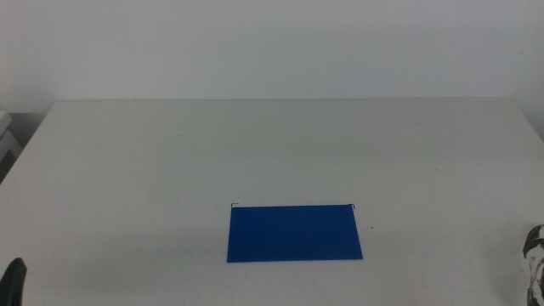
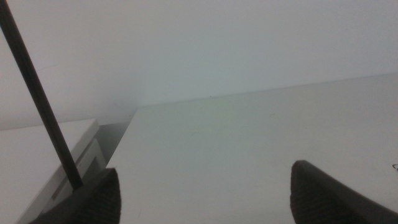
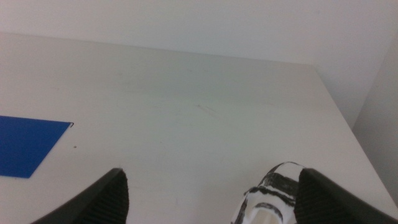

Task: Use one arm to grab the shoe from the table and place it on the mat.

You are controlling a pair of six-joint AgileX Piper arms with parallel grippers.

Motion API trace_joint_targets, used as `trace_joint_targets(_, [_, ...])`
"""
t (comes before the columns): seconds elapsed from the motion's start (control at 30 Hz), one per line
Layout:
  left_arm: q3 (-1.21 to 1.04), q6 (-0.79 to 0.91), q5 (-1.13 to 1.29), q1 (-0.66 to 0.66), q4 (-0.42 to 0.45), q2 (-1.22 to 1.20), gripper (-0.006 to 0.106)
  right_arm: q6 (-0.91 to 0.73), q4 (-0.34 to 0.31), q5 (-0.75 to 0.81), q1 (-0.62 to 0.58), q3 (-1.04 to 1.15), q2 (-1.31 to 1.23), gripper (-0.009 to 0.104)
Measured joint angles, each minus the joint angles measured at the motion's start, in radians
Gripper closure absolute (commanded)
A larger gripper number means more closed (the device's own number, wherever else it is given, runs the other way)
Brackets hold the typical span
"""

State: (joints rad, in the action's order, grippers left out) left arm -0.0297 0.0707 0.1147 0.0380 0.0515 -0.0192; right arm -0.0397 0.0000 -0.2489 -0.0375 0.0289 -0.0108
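No text, label, brand, number or sign can be read in any of the three views (the shoe [image 3: 268, 198] carries only black and grey patches, too blurred to show lettering, and the blue mat [image 1: 294, 233] is plain).

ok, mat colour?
Solid bright blue mat, plain with no pattern; clearest in the middle view.
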Motion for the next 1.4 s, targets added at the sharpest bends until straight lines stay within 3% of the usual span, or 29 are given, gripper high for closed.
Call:
trace_joint_targets(0.33, [0.0, 0.0, 0.0, 0.0, 0.0, 0.0, 0.007, 0.0, -0.008, -0.169, 0.0, -0.178, 0.03, 0.003])
trace_joint_targets(0.6, [0.0, 0.0, 0.0, 0.0, 0.0, 0.0, 0.007, 0.0, -0.009, -0.273, 0.0, -0.369, 0.239, 0.003])
trace_joint_targets(0.8, [0.0, 0.0, 0.0, 0.0, 0.0, 0.0, 0.007, 0.022, 0.019, -0.474, 0.0, -0.573, 0.413, 0.003])
trace_joint_targets(1.07, [0.0, 0.0, 0.0, 0.0, 0.0, 0.0, 0.007, 0.328, 0.042, -0.782, 0.0, -0.906, 0.685, 0.003])
trace_joint_targets(1.4, [0.0, 0.0, 0.0, 0.0, 0.0, 0.0, 0.007, 0.657, -0.123, -0.948, 0.0, -1.068, 0.967, 0.003])
